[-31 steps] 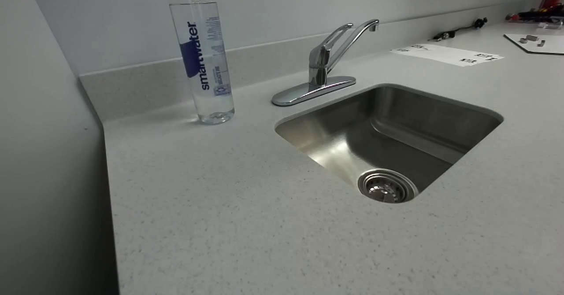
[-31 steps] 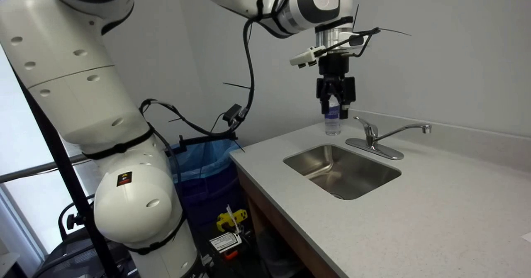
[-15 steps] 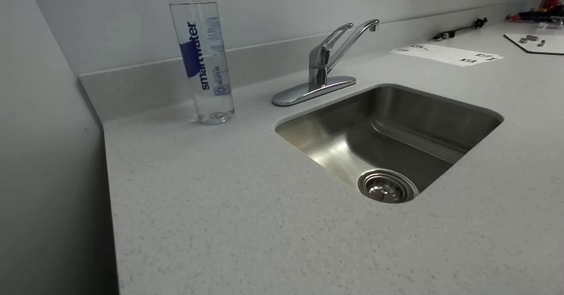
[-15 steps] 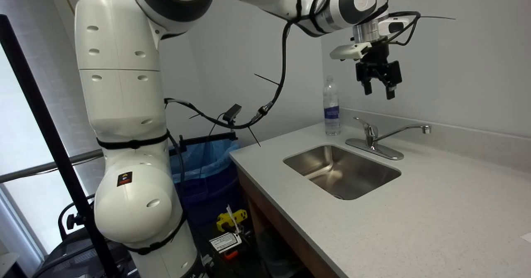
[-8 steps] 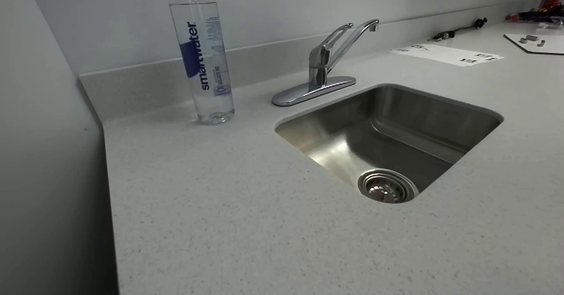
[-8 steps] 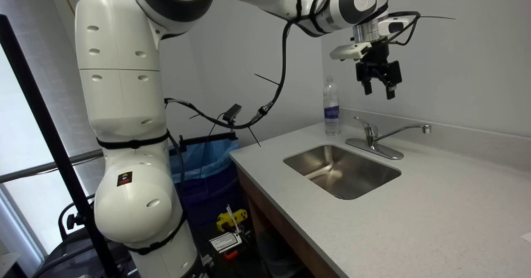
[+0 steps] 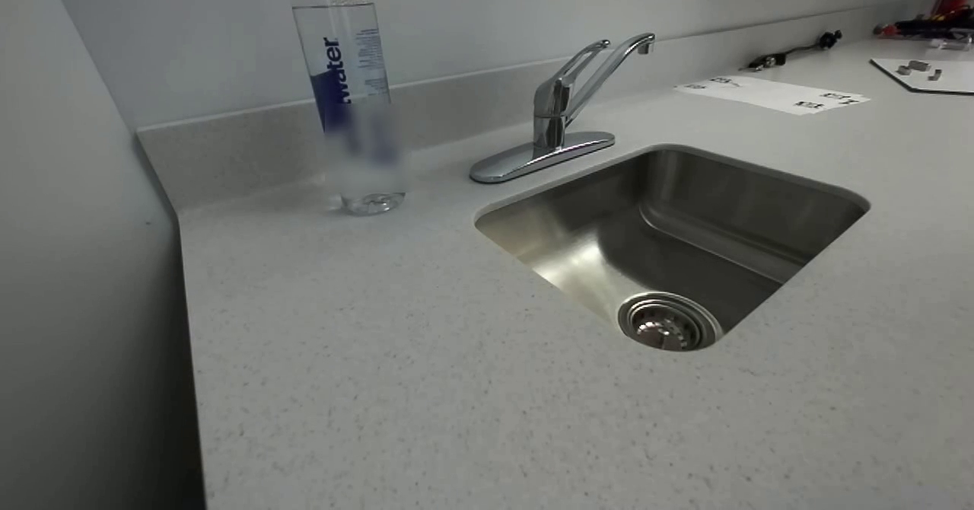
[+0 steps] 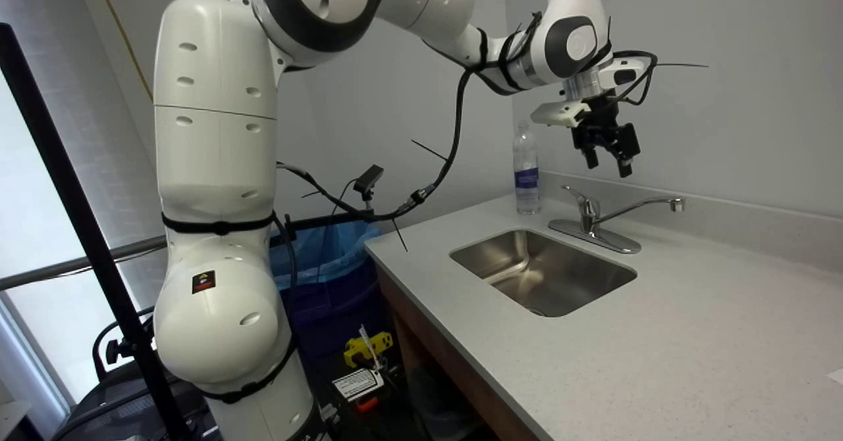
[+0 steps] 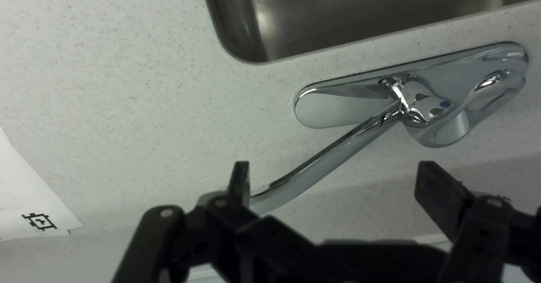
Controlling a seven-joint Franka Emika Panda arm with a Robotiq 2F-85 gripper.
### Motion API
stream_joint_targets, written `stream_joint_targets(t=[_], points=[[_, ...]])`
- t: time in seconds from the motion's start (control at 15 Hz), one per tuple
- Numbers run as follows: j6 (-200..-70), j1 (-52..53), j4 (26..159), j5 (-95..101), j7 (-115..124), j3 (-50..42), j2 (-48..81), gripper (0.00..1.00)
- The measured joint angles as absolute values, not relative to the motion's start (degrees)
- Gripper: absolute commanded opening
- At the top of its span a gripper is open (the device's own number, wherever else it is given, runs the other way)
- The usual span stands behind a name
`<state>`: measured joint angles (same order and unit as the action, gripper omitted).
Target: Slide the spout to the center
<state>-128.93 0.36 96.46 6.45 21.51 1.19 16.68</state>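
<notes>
The tool (image 8: 608, 168), spread wide and empty, hangs above the metal spout (image 9: 319, 168), which slants away from the sink (image 7: 730, 190) toward the wall (image 8: 744, 99). The approach seems in hand; next it should lower on the spout's wall side and push sinkward.

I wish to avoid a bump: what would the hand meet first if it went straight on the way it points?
Probably the spout, seen in the gap of the open hand in the wrist view; depth is unclear, so contact is uncertain.
</notes>
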Motion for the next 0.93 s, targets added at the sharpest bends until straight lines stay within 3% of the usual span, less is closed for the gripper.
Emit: stream_joint_targets(t=[0.93], points=[[-134.9,3.5,83.8,8.3,36.1,-6.4,28.6,1.0]])
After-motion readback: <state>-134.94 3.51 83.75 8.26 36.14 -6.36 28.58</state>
